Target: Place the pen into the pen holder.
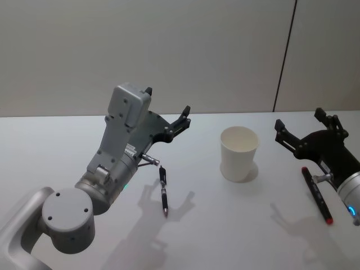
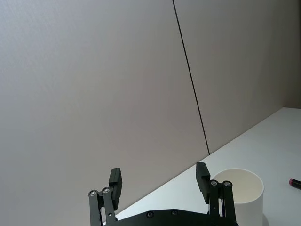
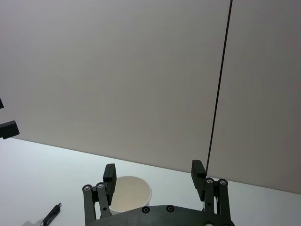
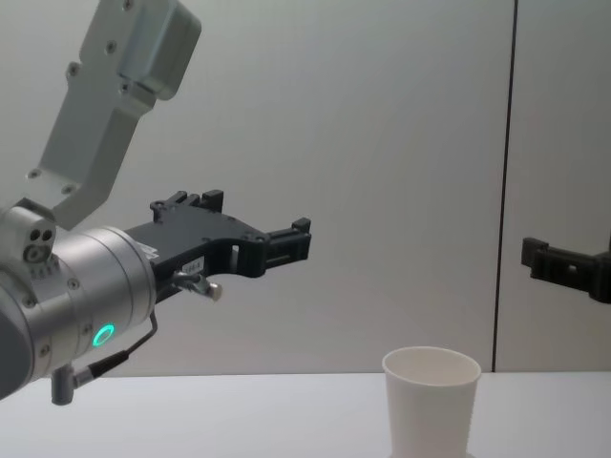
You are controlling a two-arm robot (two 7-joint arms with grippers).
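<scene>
The pen holder, a plain white paper cup (image 1: 239, 153) (image 2: 240, 193) (image 3: 129, 194) (image 4: 431, 401), stands upright mid-table. A black pen (image 1: 316, 194) with red tips lies flat to its right, just below my right gripper (image 1: 301, 119) (image 3: 154, 172) (image 4: 539, 256). That gripper hovers open and empty above the table. A red end of this pen (image 2: 295, 182) peeks in at the left wrist view's edge. Another dark pen (image 1: 163, 191) (image 3: 51, 215) lies left of the cup. My left gripper (image 1: 167, 101) (image 2: 159, 178) (image 4: 256, 224) is raised above it, open and empty, pointing toward the cup.
The white table (image 1: 236, 236) ends at a grey wall (image 1: 197, 50) with a dark vertical seam (image 1: 285, 56) behind the cup. The left arm's grey body (image 1: 112, 163) hangs over the table's left front.
</scene>
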